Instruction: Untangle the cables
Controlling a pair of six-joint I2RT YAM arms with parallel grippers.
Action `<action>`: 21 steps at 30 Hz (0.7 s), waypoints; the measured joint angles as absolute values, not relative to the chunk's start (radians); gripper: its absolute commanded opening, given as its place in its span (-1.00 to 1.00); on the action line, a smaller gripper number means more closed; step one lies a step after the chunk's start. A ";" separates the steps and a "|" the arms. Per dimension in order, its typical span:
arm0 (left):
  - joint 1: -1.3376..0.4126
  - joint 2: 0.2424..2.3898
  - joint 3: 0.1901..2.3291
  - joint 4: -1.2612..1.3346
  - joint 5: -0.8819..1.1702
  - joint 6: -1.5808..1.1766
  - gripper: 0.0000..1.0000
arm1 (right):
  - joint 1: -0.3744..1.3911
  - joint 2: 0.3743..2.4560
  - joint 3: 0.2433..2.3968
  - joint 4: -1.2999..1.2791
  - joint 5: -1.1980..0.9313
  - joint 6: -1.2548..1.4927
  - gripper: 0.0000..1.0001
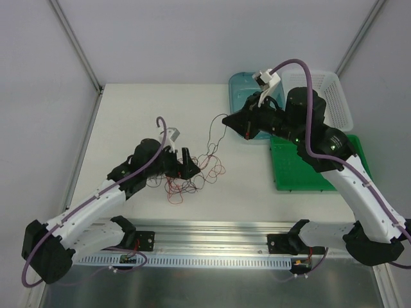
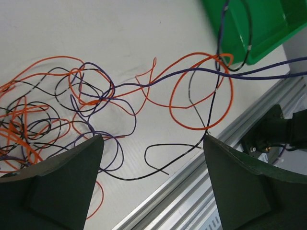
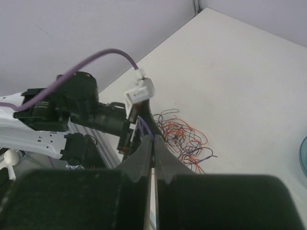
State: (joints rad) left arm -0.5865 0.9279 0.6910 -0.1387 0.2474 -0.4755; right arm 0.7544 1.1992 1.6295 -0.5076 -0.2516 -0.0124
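Note:
The cables [image 1: 196, 172] are a loose tangle of thin orange, black and purple wires on the white table, in front of the left arm. My left gripper [image 1: 180, 167] hangs low over the tangle's left side. In the left wrist view it [image 2: 151, 160] stands wide open with nothing between its fingers [image 2: 62, 187], and an orange loop [image 2: 201, 91] and black strand [image 2: 165, 146] lie beyond them. My right gripper [image 1: 227, 121] is raised to the right of the tangle, shut [image 3: 153, 140] on a purple cable [image 3: 146, 126] that stretches back to the pile [image 3: 184, 139].
A blue tub [image 1: 241, 86] and a white basket [image 1: 335, 96] stand at the back right, with a green tray [image 1: 308, 172] in front of them. An aluminium rail [image 1: 212, 234] runs along the near table edge, close to the cables.

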 measured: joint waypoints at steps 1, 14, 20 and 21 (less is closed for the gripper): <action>-0.622 0.960 0.691 -0.123 0.223 -0.475 0.66 | 0.755 1.198 1.635 -0.509 -0.253 -0.014 -0.99; -0.788 1.145 0.646 0.088 0.203 -0.459 0.31 | 0.758 1.201 1.639 -0.537 -0.269 -0.039 -0.99; -0.819 1.143 0.563 0.146 0.233 -0.466 0.27 | 0.758 1.202 1.639 -0.537 -0.250 -0.055 -0.99; -0.819 1.139 0.550 0.153 0.238 -0.468 0.17 | 0.758 1.202 1.639 -0.537 -0.248 -0.057 -0.99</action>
State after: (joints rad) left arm -0.8192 1.1385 0.5499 0.1532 0.2379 -0.4683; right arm 0.7582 1.2018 1.6386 -0.5369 -0.2481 -0.0570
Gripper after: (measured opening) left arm 0.639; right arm 0.019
